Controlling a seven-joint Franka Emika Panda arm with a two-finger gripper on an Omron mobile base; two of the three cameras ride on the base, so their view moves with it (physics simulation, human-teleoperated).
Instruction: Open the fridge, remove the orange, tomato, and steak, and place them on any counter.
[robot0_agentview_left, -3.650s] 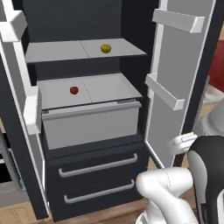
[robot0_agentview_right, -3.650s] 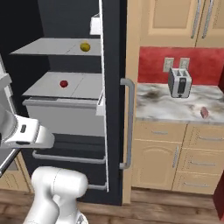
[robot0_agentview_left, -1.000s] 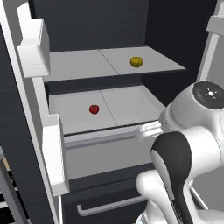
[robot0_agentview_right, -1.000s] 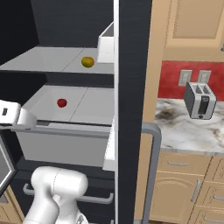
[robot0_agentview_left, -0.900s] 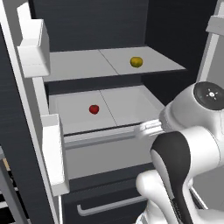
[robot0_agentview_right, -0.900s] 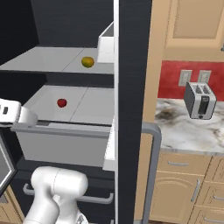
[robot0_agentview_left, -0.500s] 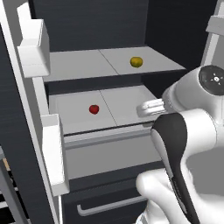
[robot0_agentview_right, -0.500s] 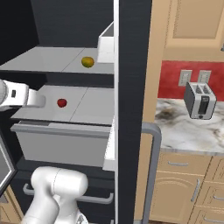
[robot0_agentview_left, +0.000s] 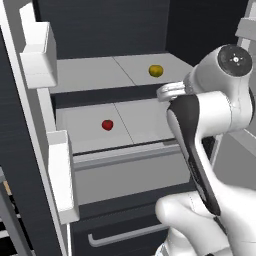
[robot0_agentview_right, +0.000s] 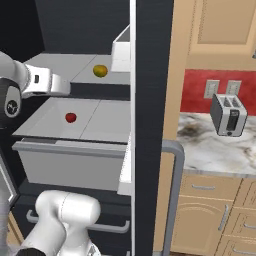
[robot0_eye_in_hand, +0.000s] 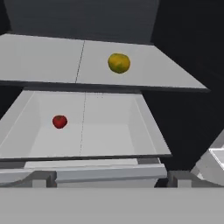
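Pincer (robot0_eye_in_hand: 107, 178): stood with its jaws fully apart and nothing between them, hovering at the open front of the fridge (robot0_agentview_left: 100, 30), level with the gap between the two pale shelves.

Orange (robot0_eye_in_hand: 119, 63): lay on the upper shelf (robot0_eye_in_hand: 39, 57), right of the shelf's centre seam and toward the far side; in the left base view (robot0_agentview_left: 156, 70) it sat just beyond the hand.

Tomato (robot0_eye_in_hand: 60, 121): rested on the lower shelf (robot0_eye_in_hand: 109, 131), left of centre, well apart from the orange; also seen in both base views (robot0_agentview_left: 107, 124) (robot0_agentview_right: 71, 117).

Steak: not made out on either shelf; the right base view's stretch of counter (robot0_agentview_right: 210, 150) carried a toaster (robot0_agentview_right: 228, 115).

Step in hand, as judged: reach for a fruit, likely the orange, being nearer the hand's line. To do it well the pincer should rise clear of the upper shelf's front edge, travel in level, centre the fruit between the tips, and close gently at its widest girth so the round body does not roll away toward the back wall.
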